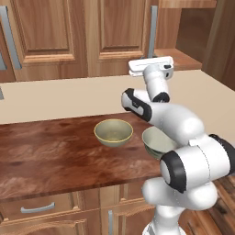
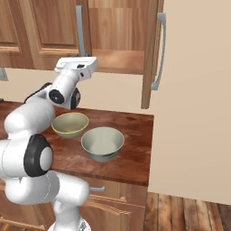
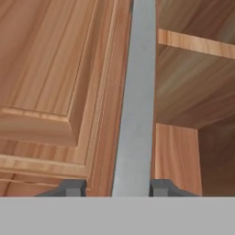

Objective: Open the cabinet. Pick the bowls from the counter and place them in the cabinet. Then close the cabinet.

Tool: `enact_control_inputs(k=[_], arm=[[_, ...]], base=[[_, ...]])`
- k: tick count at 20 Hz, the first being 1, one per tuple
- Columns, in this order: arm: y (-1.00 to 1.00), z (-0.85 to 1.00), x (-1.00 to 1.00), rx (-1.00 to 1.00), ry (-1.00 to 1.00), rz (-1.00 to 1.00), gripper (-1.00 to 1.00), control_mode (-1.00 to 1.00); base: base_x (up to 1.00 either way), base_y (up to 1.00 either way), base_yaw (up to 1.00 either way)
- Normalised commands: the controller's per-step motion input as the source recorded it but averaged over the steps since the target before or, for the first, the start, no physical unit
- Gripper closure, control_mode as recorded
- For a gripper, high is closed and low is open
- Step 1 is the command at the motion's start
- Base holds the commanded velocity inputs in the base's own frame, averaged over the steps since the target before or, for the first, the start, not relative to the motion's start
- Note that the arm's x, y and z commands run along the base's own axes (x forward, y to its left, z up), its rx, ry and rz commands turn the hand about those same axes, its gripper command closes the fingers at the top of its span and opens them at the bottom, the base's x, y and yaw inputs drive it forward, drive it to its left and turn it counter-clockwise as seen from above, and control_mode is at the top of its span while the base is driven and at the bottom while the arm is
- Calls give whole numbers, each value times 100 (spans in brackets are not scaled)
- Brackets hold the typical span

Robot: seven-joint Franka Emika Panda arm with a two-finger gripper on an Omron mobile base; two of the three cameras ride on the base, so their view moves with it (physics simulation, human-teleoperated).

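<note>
Jaws sit either side of the grey bar handle [image 3: 135, 101] of the left cabinet door [image 3: 55, 82], tips right beside it, one on each flank; can't tell if they're touching it or pinching yet. Gripper [image 3: 117, 187] is raised to the cabinet [image 2: 122, 31], up at the lower end of that handle, wrist level and pointing far into the wall. Judgement: straddling the bar like this is so the door can be pulled open; the step in hand is still opening.

Right door [image 2: 151, 49] already stands swung out toward the near side, edge-on in the right base view, own handle [image 2: 160, 49] facing right. Behind it the wooden shelf [image 3: 195, 43] is visible.

Both bowls wait on the counter [image 1: 46, 147], below the arm: beige-olive bowl [image 1: 113, 132] on the left, grey-green bowl [image 2: 102, 143] just beside it on the right, close but apart, both upright and out of the door's swing. Drawer unit [image 1: 39, 206] sits under the counter.

No brands, labels or writing readable anywhere.
</note>
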Motion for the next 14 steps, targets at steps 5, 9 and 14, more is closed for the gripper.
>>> enact_control_inputs(k=[5,9,14], arm=[[-37,-1,61,1,0,1,100,-100],[-95,-12,49,14,0,13,100,-100],[-57,-25,67,12,0,19,100,-100]], base=[[0,0,0],[0,0,0],[0,0,0]])
